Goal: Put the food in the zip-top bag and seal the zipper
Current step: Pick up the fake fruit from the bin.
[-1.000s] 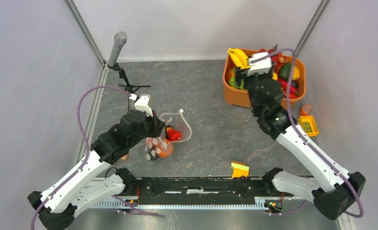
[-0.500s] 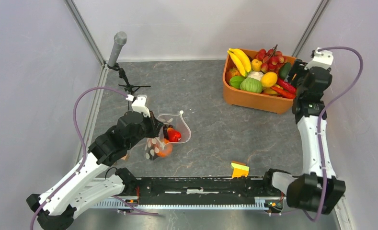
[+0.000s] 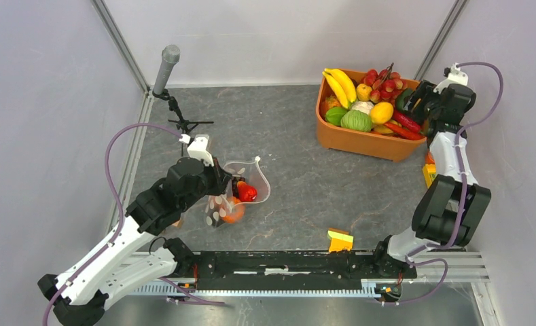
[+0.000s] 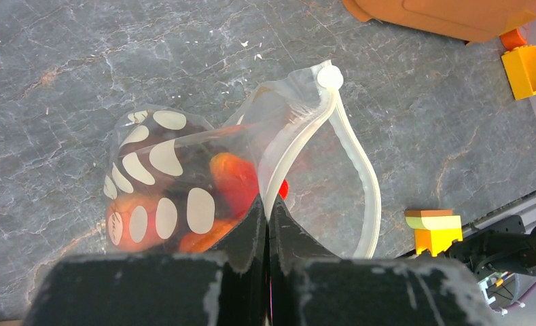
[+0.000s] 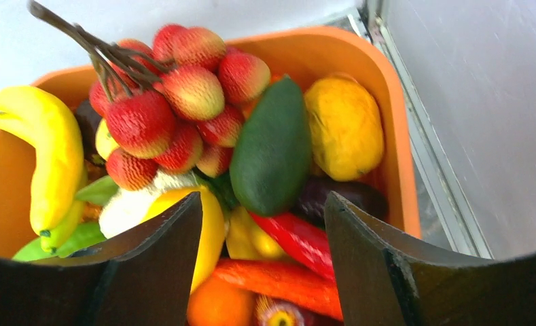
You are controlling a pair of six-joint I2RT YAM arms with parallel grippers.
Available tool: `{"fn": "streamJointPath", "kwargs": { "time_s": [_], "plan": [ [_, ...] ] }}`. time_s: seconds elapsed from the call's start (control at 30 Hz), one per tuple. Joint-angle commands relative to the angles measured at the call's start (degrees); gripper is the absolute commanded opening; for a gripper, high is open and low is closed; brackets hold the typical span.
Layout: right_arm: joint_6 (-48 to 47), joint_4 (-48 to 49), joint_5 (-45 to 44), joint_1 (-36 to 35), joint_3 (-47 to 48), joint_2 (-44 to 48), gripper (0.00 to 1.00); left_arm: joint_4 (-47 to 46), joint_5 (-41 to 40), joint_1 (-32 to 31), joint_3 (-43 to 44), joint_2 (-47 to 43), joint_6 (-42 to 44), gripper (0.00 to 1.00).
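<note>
Zip-top bag [image 3: 243, 185] lies left of centre on the grey table [image 3: 306, 176], well apart from every wall, its mouth gaping to the right. The left gripper [image 3: 228, 185] has its jaws pressed flat together on the bag's rim, at the near end of the zipper [image 3: 262, 170], whose white strip loops round the open mouth. An orange tub [image 3: 360, 141] stands in the far right corner, close to the wall rail, with grey tabletop running between it and the bag. The right gripper [image 3: 420, 102] hangs at the tub's right rim, just beside the right wall, jaws parted wide and holding nothing.

Only the left wrist view shows the pinch itself, the fingertips [image 4: 253, 227] meeting on the plastic. It also shows the whole of a yellow crate [image 4: 526, 71] that the right arm partly hides from above. Only the right wrist view shows the tub's load close up: one red fruit cluster [image 5: 176, 109], one green fruit [image 5: 272, 153], several yellow fruits and more besides.

Counted: one bag and one tub. At least three pieces of food can be made out in the bag, a red piece [image 3: 246, 192], an orange piece [image 3: 234, 214] and a dark piece. One yellow block [image 3: 340, 240] sits at the near edge.
</note>
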State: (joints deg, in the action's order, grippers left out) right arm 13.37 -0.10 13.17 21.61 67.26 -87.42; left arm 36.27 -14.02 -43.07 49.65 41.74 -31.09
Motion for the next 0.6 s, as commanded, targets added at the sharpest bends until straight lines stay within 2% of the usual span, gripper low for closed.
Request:
{"fn": "streamJointPath", "kwargs": {
  "time_s": [0.0, 0.13, 0.27, 0.4, 0.57],
  "plan": [
    [0.5, 4.2, 4.4, 0.0, 6.3, -3.5, 0.7, -3.1, -0.8, 0.4, 0.0, -0.3, -0.1, 0.02],
    [0.3, 1.0, 3.9, -0.1, 10.9, -8.0, 0.67, -3.2, -0.9, 0.4, 0.1, 0.1, 0.2, 0.02],
    [0.0, 0.2, 3.4, -0.1, 12.5, -10.1, 0.73, -3.3, -0.9, 0.4, 0.0, 0.2, 0.3, 0.02],
    [-0.3, -3.3, 4.4, -0.1, 15.4, -13.3, 0.72, -3.3, -0.8, 0.4, -0.1, 0.3, 0.2, 0.02],
    [-0.5, -2.9, 5.2, -0.1, 15.5, -15.1, 0.71, -3.3, -0.7, 0.4, 0.0, 0.3, 0.1, 0.02]
  ]
}}
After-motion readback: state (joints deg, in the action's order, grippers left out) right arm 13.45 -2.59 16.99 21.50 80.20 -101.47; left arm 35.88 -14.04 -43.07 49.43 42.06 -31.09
